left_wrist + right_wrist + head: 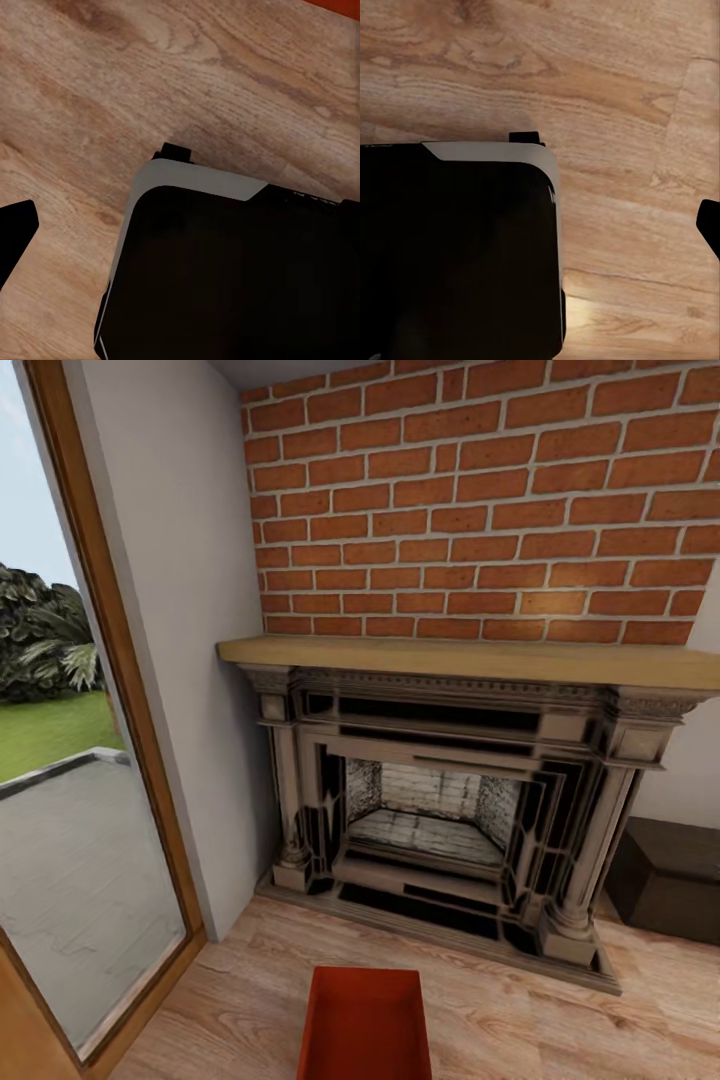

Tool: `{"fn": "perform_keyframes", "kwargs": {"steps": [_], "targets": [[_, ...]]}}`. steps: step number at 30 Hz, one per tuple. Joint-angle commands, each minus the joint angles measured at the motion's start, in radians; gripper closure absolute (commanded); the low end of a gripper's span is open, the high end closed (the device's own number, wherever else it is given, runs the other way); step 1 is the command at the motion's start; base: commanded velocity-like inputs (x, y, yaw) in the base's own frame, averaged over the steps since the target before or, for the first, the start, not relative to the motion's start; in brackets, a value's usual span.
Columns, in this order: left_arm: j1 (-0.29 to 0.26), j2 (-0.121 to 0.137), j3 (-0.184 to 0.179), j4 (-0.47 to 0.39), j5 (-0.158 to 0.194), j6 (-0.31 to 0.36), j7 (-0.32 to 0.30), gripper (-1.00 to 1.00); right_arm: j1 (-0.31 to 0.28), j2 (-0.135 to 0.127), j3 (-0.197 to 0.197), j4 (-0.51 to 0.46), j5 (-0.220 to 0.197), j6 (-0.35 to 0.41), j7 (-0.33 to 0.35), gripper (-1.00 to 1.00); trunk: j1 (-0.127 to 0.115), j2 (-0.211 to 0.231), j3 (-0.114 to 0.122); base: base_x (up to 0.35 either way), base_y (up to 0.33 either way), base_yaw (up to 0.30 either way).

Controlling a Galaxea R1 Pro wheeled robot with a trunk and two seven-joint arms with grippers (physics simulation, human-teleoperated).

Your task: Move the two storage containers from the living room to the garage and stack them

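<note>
Before the brick fireplace [440, 800], 1 orange-red storage container [365, 1025] sits on the light wood-plank floor [540, 1020].

Head view: the container is rectangular with thin straight walls and a flat bottom, open side up, cut off by the lower edge of the picture and apart from the hearth. Red brick in pale mortar rises above a plain wooden mantel shelf [470, 660]; the surround beneath is dark, carved and columned around a pale, sooty firebox. A low dark bench [670, 880] stands beside it at the right; a wood-framed glass door [80, 780] at the left gives onto paving and grass. Both wrist views show grained planks and a black, grey-edged robot body [240, 270]. A sliver of orange-red [341, 6] shows at a corner of the left wrist view. Finger opening on either gripper cannot be told.
</note>
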Motion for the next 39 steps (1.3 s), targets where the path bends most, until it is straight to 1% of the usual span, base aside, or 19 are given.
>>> {"fn": "perform_keyframes", "kwargs": {"steps": [1, 11, 24, 39], "targets": [[-0.001, 0.0, 0.003, 0.001, 0.003, -0.003, 0.002, -1.0, -0.001, 0.0, 0.009, 0.003, -0.01, -0.006, -0.001, -1.0, 0.0, -0.001, -0.001, 0.0, 0.0, -0.015], [-0.001, 0.0, 0.003, 0.001, 0.003, -0.003, 0.002, -1.0, -0.001, 0.0, 0.01, 0.003, -0.007, -0.006, -0.001, -1.0, 0.0, -0.001, -0.001, 0.0, 0.0, -0.02], [-0.001, -0.001, 0.003, 0.001, 0.003, -0.003, 0.002, -1.0, -0.001, 0.001, 0.009, 0.003, -0.009, -0.005, -0.001, -1.0, 0.0, -0.001, -0.001, 0.0, 0.0, -0.195], [-0.001, 0.0, 0.003, 0.001, 0.003, -0.003, 0.002, -1.0, -0.001, -0.001, 0.011, 0.003, -0.005, -0.005, 0.0, -1.0, 0.0, -0.001, -0.001, 0.0, 0.0, -0.012]]}}
